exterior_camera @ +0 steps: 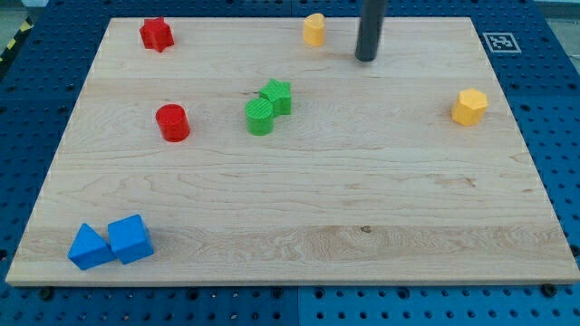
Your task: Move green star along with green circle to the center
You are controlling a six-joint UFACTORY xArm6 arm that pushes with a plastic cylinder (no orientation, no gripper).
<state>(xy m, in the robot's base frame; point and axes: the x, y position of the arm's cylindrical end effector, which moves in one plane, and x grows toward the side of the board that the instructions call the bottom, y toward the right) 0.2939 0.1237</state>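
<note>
At the view's bottom left corner of the wooden board we see two blue blocks touching, a blue triangle and a blue cube, well apart from anything we need. Further up that side sit a red star near the top edge and a red cylinder below it. Next come our task's pair: the green circle and the green star, touching each other, just left of and above the board's middle, so we judge they need only a short shove down and rightward together. A yellow block lies at the top edge. We carry no claw to open or close, only a rod; my tip rests near the top, right of the yellow block and well apart from the green pair. A yellow hexagon sits far right.
</note>
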